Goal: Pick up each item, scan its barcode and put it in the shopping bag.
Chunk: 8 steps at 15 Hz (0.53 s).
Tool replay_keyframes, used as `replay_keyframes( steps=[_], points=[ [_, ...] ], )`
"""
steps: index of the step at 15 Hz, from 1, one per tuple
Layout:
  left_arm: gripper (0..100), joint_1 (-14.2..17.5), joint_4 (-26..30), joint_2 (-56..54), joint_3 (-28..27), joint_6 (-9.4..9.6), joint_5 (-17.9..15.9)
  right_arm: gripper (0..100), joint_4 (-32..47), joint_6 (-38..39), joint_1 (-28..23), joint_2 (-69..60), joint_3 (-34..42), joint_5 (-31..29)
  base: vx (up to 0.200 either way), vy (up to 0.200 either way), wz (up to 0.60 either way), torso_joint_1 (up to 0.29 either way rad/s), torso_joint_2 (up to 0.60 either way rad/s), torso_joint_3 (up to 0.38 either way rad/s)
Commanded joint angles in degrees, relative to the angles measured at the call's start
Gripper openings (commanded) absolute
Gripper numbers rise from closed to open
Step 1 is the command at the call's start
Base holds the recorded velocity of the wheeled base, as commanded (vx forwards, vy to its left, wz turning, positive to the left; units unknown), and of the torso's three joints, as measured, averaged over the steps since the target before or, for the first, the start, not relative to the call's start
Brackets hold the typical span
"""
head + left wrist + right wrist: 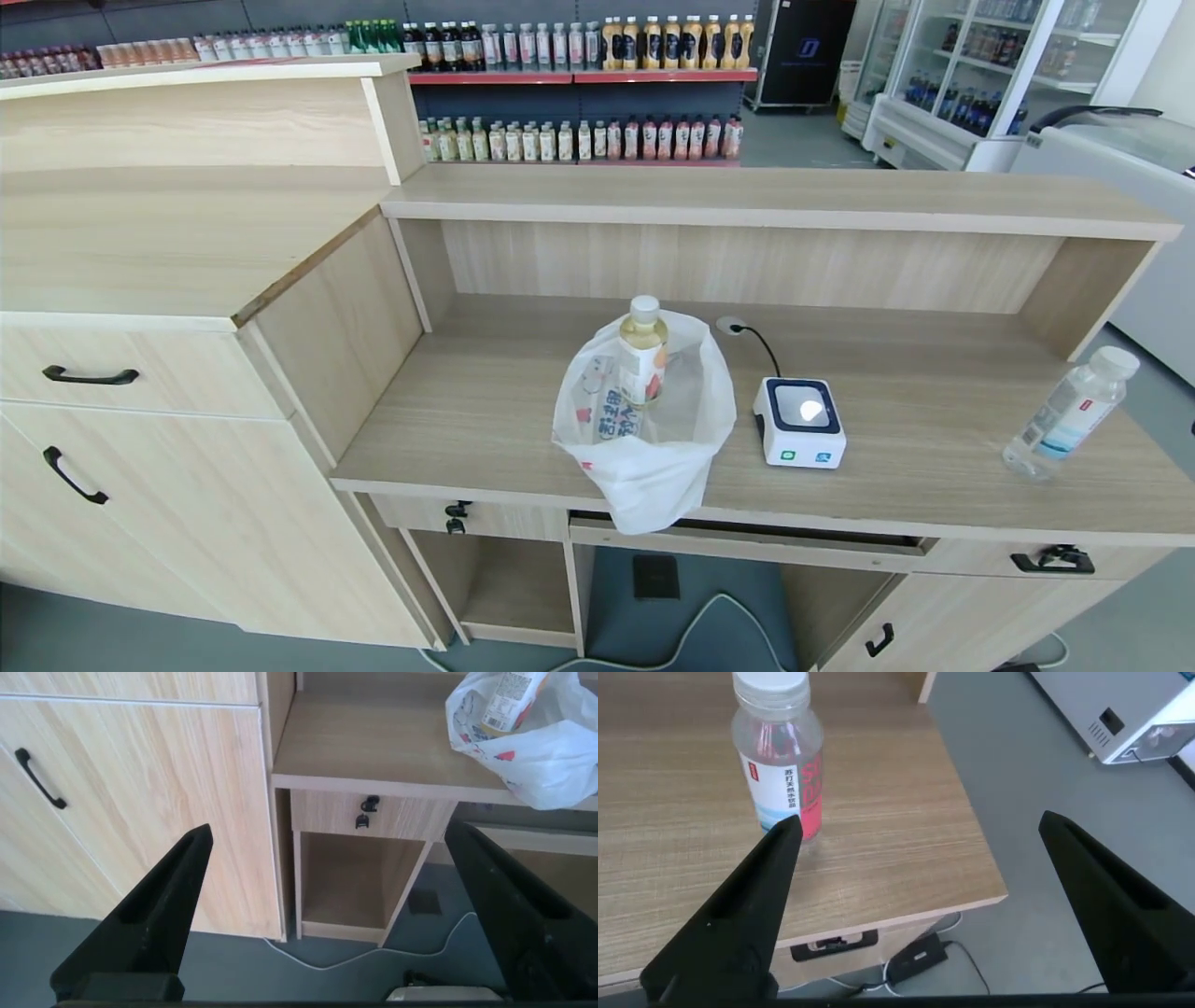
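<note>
Bag: One white plastic shopping bag point(644, 457) sits open on the wooden surface point(467, 420). It is near the front edge, and its bottom hangs a little over that edge.
In the bag: One drink bottle point(642, 359) stands up inside. It has a white cap and a pale brown drink in it. The cap and neck stick out above the top of the bag.
Not in the bag: One water bottle point(1071, 413) stands on the surface, far off to the right and close to the front edge. It is well apart from the bag. It is clear, with a white cap and a red and blue label.
Scanner: One small white scanner point(800, 422) with a dark glass top sits just to the right of the bag. A black cord point(761, 345) runs from it to a round hole farther back in the surface.
Left claw: The left claw point(327, 831) has its two dark fingers spread wide, with nothing between them. It is up high in front of the cupboard, with the bag up ahead on one side.
Right claw: The right claw point(920, 821) is also spread wide and holds nothing. The water bottle stands ahead of it, by the tip of one finger.
Count: One bag, two bottles (one in, one out), one scanner and two claws.
</note>
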<state>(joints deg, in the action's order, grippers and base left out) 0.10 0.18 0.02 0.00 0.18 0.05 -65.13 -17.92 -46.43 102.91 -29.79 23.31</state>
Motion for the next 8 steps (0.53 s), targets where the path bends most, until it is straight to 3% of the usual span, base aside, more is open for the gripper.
replay_keyframes(
  steps=[1, 8],
  points=[
    [100, 0.0, 0.0, 0.0, 0.0, -0.01, 0.0, 100, -1.8, 0.1, 0.7, 7.3, -2.4, 0.2, 0.0, 0.0, 0.0, 0.0, 0.0, 0.0],
    [100, 0.0, 0.0, 0.0, 0.0, -0.01, 0.0, 100, -2.1, 2.1, 5.3, 11.3, -5.4, 0.1, 0.0, 0.0, 0.0, 0.0, 0.0, 0.0]
  ],
)
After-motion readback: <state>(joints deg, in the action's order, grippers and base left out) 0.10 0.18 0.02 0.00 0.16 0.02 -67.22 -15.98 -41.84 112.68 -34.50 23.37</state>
